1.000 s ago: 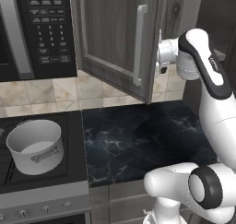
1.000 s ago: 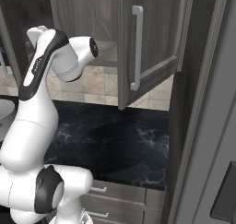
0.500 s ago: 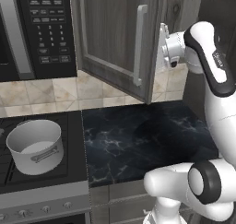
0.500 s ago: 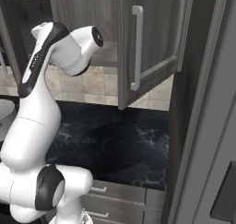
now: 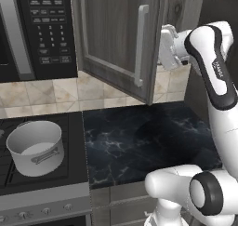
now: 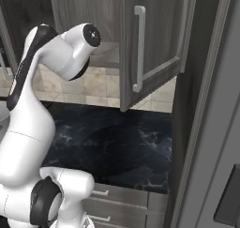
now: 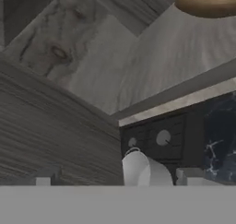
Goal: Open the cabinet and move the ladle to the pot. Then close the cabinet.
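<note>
Claw: jaws spread wide, holding nothing, raised at the open cabinet's mouth, just right of the swung-out door. Pot: far left, upright on the stove. Cabinet: both doors ajar. Countertop: dark marble. Ladle: brownish curve in the hand view may be it; cannot tell.

the cabinet doors are grey-brown wood grain, each with a silver bar handle. left of the cabinet, the microwave is black with pale keypad lettering. below the cabinet, beige tiles meet a black countertop veined white. the pot is light grey, paler inside.
</note>
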